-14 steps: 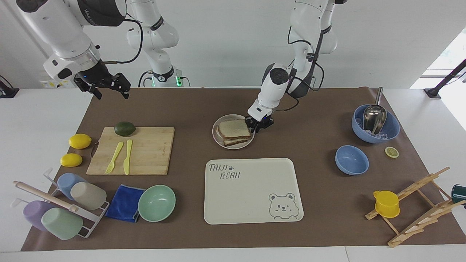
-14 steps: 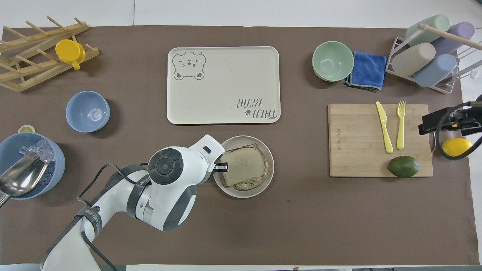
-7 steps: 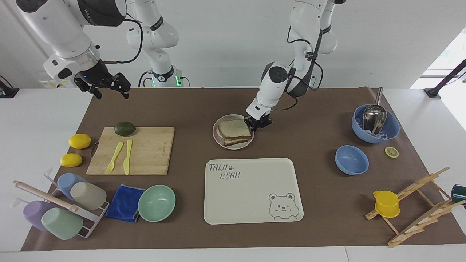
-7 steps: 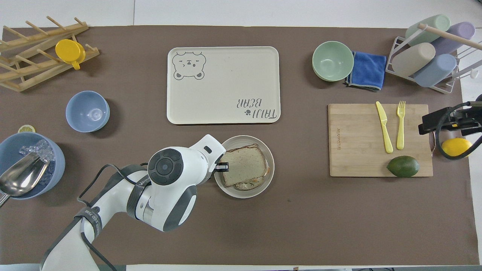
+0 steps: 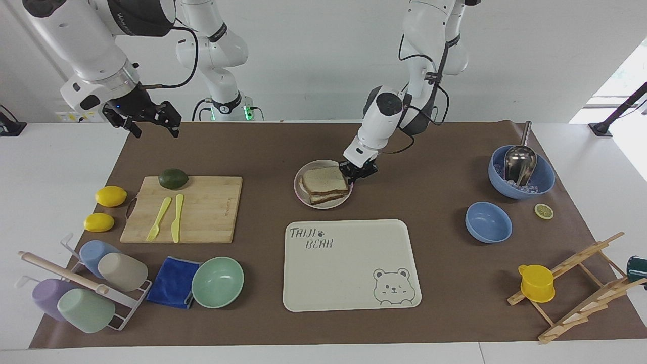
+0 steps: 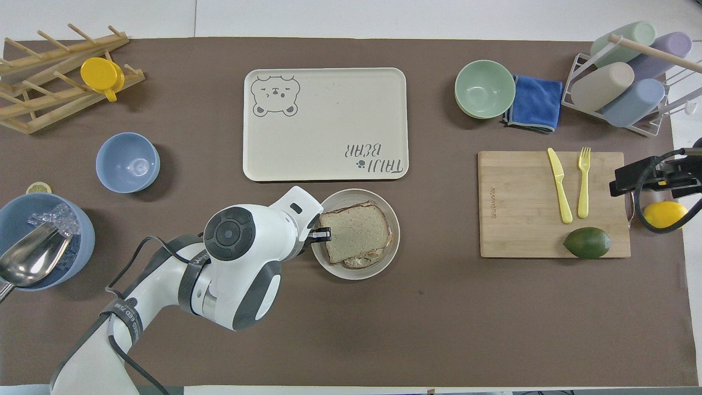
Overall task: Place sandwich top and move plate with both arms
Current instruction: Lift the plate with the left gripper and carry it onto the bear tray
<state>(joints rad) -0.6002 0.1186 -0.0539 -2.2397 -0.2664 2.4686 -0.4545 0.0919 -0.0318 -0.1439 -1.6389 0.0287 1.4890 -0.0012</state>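
Observation:
The sandwich top (image 5: 324, 178) is a plain bread slice that lies on the stacked sandwich on the small round plate (image 5: 301, 194). The plate stands between the robots and the bear-print tray. In the overhead view the slice (image 6: 354, 234) covers most of the plate (image 6: 392, 253). My left gripper (image 5: 351, 176) is shut on the plate's rim, at the side toward the left arm's end; it also shows in the overhead view (image 6: 321, 235). My right gripper (image 5: 155, 132) is open and empty. It waits raised over the right arm's end of the table, beside the cutting board (image 6: 636, 176).
The bear-print tray (image 5: 349, 283) lies just past the plate, farther from the robots. A cutting board (image 5: 202, 212) with a knife, fork and avocado is toward the right arm's end. Two blue bowls (image 5: 488, 221) are toward the left arm's end. A mint-green bowl (image 5: 218, 282) sits beside a blue cloth.
My left gripper has shifted the plate with the sandwich a little toward the tray. The right arm has not moved.

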